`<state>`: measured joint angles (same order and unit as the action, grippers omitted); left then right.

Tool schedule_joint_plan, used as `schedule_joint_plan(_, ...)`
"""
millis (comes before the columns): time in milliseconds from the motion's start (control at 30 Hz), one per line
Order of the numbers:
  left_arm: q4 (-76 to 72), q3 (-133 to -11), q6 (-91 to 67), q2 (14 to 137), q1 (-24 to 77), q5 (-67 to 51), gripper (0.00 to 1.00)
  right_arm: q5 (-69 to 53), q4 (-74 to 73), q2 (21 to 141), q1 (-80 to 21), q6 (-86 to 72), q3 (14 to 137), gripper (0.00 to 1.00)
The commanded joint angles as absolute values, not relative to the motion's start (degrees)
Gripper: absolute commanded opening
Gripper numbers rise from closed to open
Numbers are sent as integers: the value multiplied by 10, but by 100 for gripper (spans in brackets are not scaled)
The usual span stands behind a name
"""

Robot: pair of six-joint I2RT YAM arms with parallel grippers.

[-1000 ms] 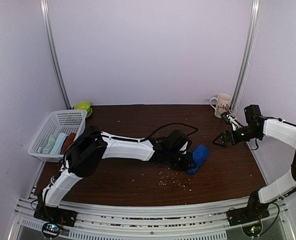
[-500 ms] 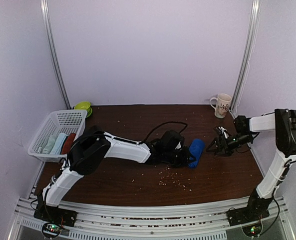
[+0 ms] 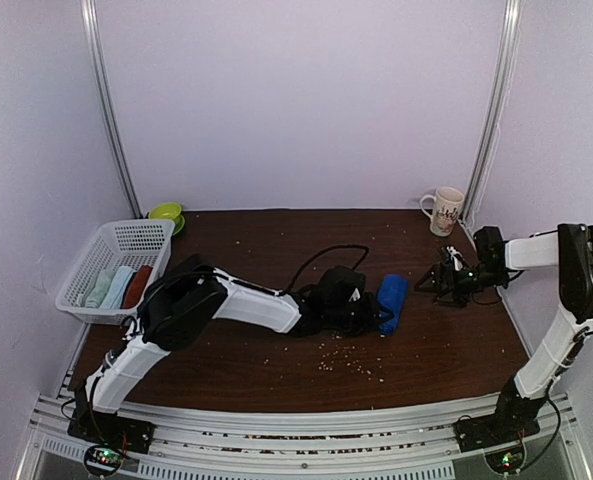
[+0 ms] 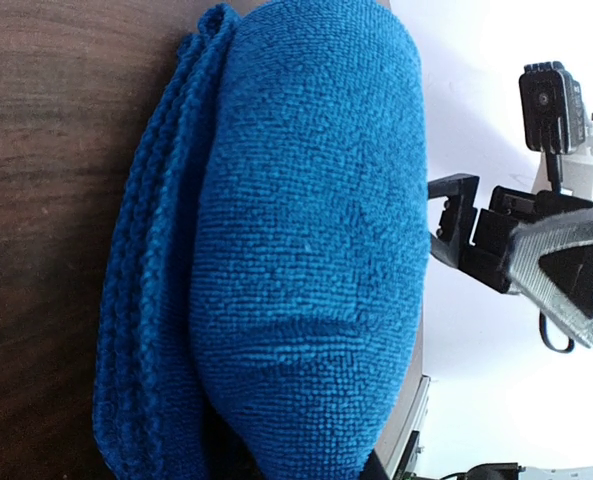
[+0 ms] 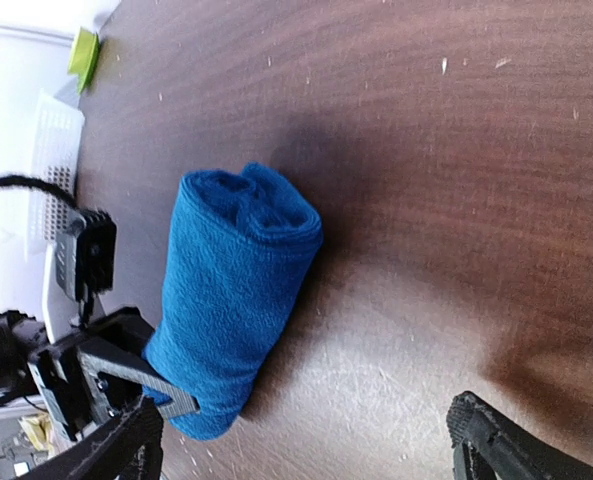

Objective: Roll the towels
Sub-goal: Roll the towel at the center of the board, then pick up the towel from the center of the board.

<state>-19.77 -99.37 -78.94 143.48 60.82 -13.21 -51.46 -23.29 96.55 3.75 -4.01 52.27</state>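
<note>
The royal blue towel (image 3: 391, 300) lies rolled on the dark wooden table, right of centre. It fills the left wrist view (image 4: 306, 230) and shows in the right wrist view (image 5: 236, 300). My left gripper (image 3: 374, 315) is at the roll's near end, shut on it; one finger (image 5: 166, 395) presses against its side and the other is hidden. My right gripper (image 3: 438, 283) is open and empty, a short way right of the roll, facing it (image 5: 306, 445). A pale mint-green towel (image 3: 111, 287) lies in the white basket.
A white basket (image 3: 116, 245) stands at the left edge, with a reddish cloth beside the mint one. A green bowl (image 3: 166, 213) sits behind it. A white patterned mug (image 3: 446, 210) stands at the back right. Crumbs (image 3: 346, 360) lie scattered on the table's front.
The left gripper has turned the blue roll a little on the table. The right arm has swung in low towards the roll, its gripper open.
</note>
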Motion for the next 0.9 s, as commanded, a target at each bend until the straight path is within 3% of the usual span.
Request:
schedule_joint_plan(0,-182,-976,-810,1467,608,-105,0,-538,-134,976,37,-131,500,99)
schedule_joint_plan(167,-191,-995,-817,1486,611,-110,0,-536,-103,995,25,-161,500,86)
schedule_joint_plan(533,-226,-994,-834,1491,613,-108,0,-548,-78,1053,-52,-188,525,86)
schedule_joint_plan(867,-350,-919,-901,1485,597,-151,0,-561,-46,1081,-91,-213,539,86)
